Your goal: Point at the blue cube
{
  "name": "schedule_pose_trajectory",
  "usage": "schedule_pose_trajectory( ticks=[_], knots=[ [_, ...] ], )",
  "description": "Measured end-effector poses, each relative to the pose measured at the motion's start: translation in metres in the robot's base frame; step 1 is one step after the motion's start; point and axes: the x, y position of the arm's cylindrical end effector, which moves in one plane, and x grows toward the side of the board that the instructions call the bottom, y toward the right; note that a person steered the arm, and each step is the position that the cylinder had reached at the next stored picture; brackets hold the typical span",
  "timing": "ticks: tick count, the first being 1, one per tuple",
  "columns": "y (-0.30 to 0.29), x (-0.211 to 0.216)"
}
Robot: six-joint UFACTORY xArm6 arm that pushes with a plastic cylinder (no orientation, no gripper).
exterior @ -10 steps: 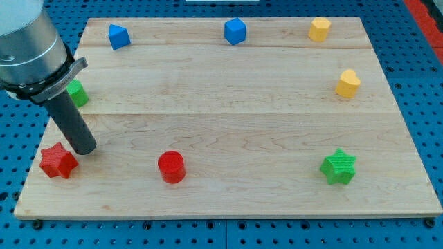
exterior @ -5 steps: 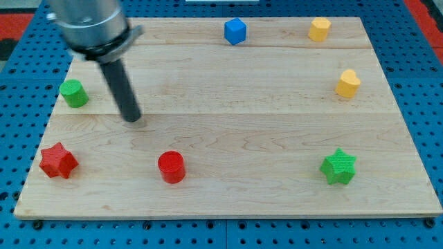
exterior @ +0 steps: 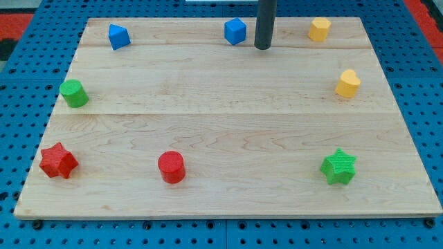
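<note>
Resting near the board's top edge, my tip has no jaws to open or close; it stands just right of the blue cube, not touching it.

Along the bottom edge lie a red star, red cylinder and green star. Farther up sit a green cylinder at the left edge and a yellow block at the right edge. A second blue block and another yellow block occupy the top corners.

Block: blue cube, small, one corner turned toward the camera
Pose: resting flat on the wooden board
Position: near the board's top edge, centre
</note>
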Motion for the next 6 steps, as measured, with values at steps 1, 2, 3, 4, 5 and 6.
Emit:
schedule_pose_trajectory(
  ticks=[1,2,3,4,5,6],
  knots=[
    [0.0019,0.0],
    [0.0019,-0.002],
    [0.0031,-0.0022],
    [0.0031,-0.0041],
    [0.0032,-0.0046],
    [0.0032,-0.0046]
  ],
)
